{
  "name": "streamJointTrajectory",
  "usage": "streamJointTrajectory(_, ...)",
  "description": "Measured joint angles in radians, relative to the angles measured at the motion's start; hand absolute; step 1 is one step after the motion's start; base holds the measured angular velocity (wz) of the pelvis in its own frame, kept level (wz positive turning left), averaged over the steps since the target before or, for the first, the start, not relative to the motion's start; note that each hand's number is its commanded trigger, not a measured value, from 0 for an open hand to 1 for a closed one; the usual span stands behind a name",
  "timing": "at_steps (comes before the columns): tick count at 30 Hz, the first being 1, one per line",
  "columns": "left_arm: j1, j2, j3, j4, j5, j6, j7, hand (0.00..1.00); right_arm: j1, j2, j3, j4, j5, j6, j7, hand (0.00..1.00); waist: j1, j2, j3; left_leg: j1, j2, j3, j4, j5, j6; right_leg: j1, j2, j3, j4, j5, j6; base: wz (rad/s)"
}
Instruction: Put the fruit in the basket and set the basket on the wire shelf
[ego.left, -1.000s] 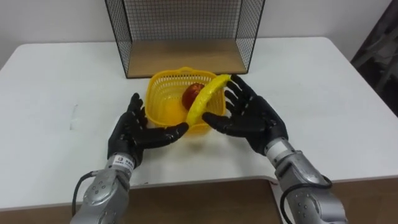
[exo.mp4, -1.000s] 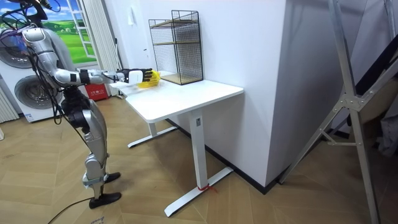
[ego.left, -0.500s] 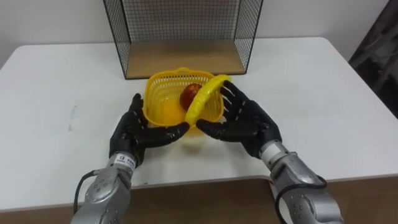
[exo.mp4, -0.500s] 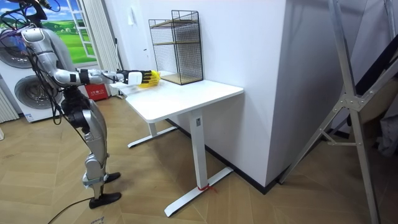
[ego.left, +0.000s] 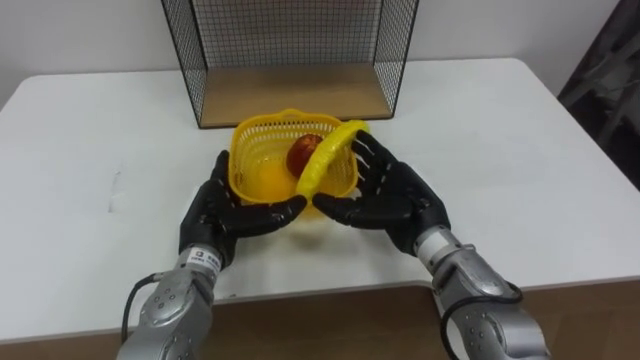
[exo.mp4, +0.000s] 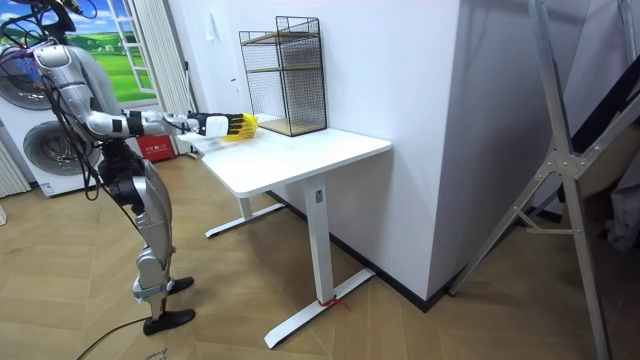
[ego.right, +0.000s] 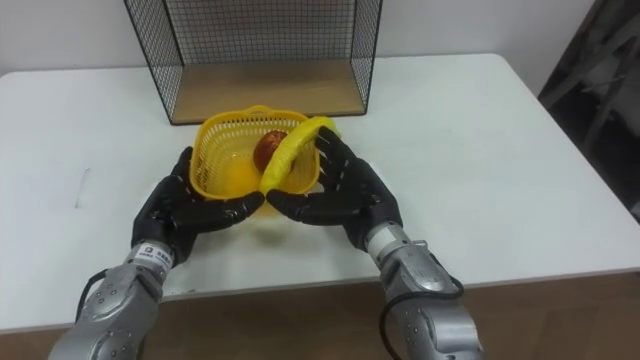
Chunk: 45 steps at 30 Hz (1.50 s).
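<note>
On my feed the white desk (ego.left: 500, 150) takes up most of the eye views. In the room view the robot stands at the desk's end on the room view's left, both arms stretched forward over it. At the far edge of the desk, against the wall, stands the black wire shelf (ego.left: 290, 95), its wooden floor board bare.

Just in front of the shelf's open side is the yellow plastic basket (ego.left: 255, 160), held between my two hands. The left hand (ego.left: 225, 215) presses flat against the basket's left side, fingers straight and spread, thumb reaching along the front wall. The right hand (ego.left: 385, 195) mirrors it on the right side, open too, fingers fanned upward past the rim. I cannot tell whether the basket clears the desk.

A banana (ego.left: 325, 160) leans across the basket's right rim, its upper end against the right hand's fingers. A red fruit (ego.left: 303, 153) lies inside the basket, just behind the banana.
</note>
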Motion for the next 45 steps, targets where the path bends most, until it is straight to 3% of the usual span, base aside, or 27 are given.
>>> streamJointTrajectory(18, -0.023, -0.005, -0.001, -0.016, 0.0, 0.0, 0.0, 0.0, 0.0, 0.0, 0.009, 0.0, -0.05, -0.004, -0.019, 0.0, -0.002, 0.01, -0.0002, 0.001, 0.0, 0.005, -0.001, 0.0, 0.0, -0.001, 0.002, 0.004, -0.002, 0.0, -0.001, 0.0)
streamJointTrajectory(27, -0.023, -0.004, -0.023, -0.077, -0.002, -0.002, 0.0, 0.0, 0.0, 0.001, 0.02, 0.0, -0.071, -0.004, -0.065, 0.0, -0.006, 0.01, -0.0005, 0.0, 0.0, 0.005, -0.005, 0.0, 0.0, -0.003, 0.003, 0.003, -0.003, 0.001, -0.001, 0.0)
streamJointTrajectory(39, -0.038, -0.008, -0.043, -0.091, 0.001, -0.003, 0.0, 0.0, -0.013, 0.002, 0.022, -0.046, -0.074, -0.004, -0.122, 0.0, -0.009, 0.008, -0.0061, 0.005, 0.001, 0.019, -0.003, 0.0, 0.0, -0.006, 0.002, 0.017, -0.001, 0.001, -0.001, -0.03)
streamJointTrajectory(45, -0.045, -0.008, -0.042, -0.104, 0.001, -0.035, 0.0, 0.0, -0.013, 0.001, 0.02, -0.112, -0.074, -0.012, -0.132, 0.0, -0.018, 0.008, -0.0063, 0.018, 0.001, 0.02, -0.003, 0.0, 0.0, 0.005, 0.003, 0.022, -0.001, 0.003, -0.002, -0.01)
